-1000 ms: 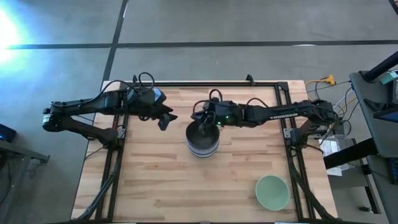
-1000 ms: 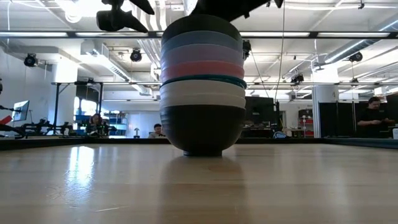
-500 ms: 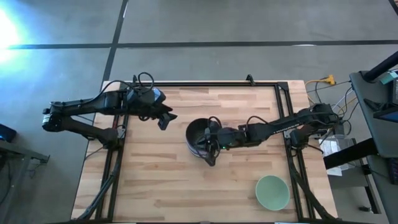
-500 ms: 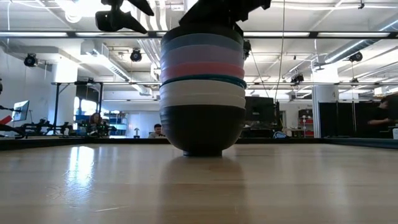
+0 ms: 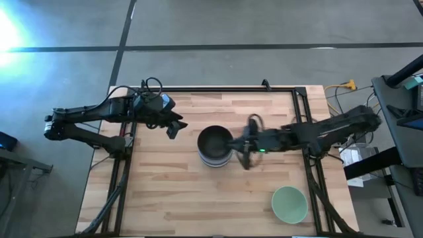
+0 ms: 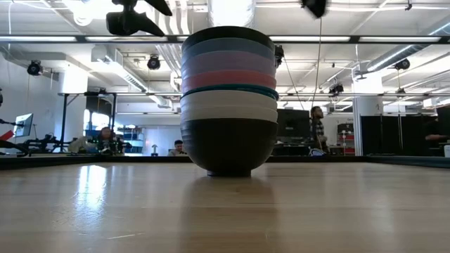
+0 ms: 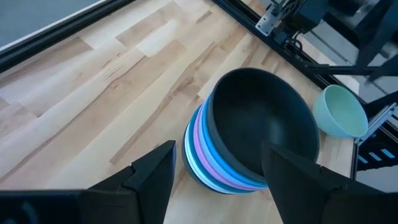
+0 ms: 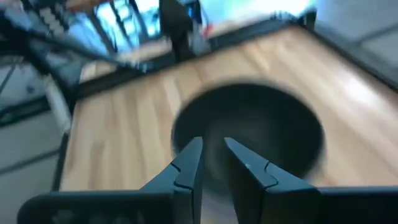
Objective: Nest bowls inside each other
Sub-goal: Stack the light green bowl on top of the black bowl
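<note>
Pulling back from the stack, the right gripper (image 5: 247, 160) is now hanging just off the 3 o'clock side of the nested bowls (image 5: 215, 147), where half a second ago it was reaching over the rim of the top black bowl (image 5: 215, 140). Its arm is stretching in low and nearly level from the table's 3 o'clock edge, with the wrist bent so the fingers are pointing down and toward the 9 o'clock side. In the right wrist view its two dark fingers (image 8: 186, 167) are standing a narrow gap apart with nothing between them, and the black bowl's hollow (image 8: 249, 130) is lying blurred beyond them.

The left gripper (image 5: 174, 125) is waiting near the 10 o'clock side of the stack, unmoved, its arm running in from the table's 9 o'clock edge. Its fingers (image 7: 152, 177) are spread wide and empty, framing the stack in its wrist view.

The stack is sitting upright near the table's (image 5: 165, 192) centre. From the low view it is showing, bottom to top, a black bowl (image 6: 228, 146), a white band (image 6: 228, 107), a thin teal rim (image 6: 228, 89), pink (image 6: 228, 79), lavender (image 6: 228, 63), blue (image 6: 228, 48) and the black bowl (image 6: 228, 33) on top. The pale green bowl (image 5: 289, 204) is lying alone, well apart, toward 5 o'clock near the table's corner.
</note>
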Robot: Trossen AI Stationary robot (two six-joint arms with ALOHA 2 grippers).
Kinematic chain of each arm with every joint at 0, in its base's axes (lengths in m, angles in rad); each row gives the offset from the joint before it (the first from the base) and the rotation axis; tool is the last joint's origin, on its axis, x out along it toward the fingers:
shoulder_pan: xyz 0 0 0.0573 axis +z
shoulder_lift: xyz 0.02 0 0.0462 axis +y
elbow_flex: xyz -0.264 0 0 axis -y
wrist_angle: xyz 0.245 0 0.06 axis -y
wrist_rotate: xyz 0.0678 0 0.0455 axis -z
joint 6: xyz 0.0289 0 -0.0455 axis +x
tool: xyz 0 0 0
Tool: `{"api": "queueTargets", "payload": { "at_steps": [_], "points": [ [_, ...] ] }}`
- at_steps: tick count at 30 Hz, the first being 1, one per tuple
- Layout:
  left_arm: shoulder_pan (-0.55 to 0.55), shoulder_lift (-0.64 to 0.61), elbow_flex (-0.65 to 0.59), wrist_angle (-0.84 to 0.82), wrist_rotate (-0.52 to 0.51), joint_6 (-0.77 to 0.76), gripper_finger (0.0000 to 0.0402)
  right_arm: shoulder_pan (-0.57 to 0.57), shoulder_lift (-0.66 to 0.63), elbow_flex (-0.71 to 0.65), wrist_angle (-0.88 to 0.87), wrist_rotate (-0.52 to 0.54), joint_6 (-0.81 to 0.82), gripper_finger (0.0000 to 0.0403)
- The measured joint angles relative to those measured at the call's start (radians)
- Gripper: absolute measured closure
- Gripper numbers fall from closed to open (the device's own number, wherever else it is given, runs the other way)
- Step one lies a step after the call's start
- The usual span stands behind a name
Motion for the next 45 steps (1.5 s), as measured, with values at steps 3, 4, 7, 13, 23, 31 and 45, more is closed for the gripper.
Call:
{"api": "queueTargets", "payload": {
  "at_steps": [3,4,7,13,23,31,45],
  "points": [
    [0.0,-0.001,-0.008,0.0,0.0,0.0,0.0181,0.065,-0.127,-0.02,-0.22,0.003,0.125,0.0345],
    [0.0,0.0,-0.011,0.0,0.0,0.002,0.0181,0.092,-0.17,-0.028,-0.278,0.003,0.183,0.0344],
    [0.0,0.005,-0.017,-0.001,0.001,0.008,0.0181,0.172,-0.284,-0.067,-0.429,0.003,0.407,0.0343],
    [0.0,0.025,-0.018,0.0,0.002,0.027,0.0181,0.361,-0.405,-0.145,-0.641,-0.018,0.795,0.0321],
    [0.0,0.056,-0.018,0.0,0.002,0.031,0.0181,0.525,-0.283,-0.228,-0.714,-0.211,0.952,0.0251],
    [0.0,0.06,-0.017,0.0,0.003,0.032,0.0181,0.543,-0.167,-0.231,-0.711,-0.294,0.725,0.0246],
    [0.0,0.058,-0.015,0.0,0.027,0.026,0.0181,0.543,0.025,-0.236,-0.658,-0.35,0.372,0.0259]
  ]
}}
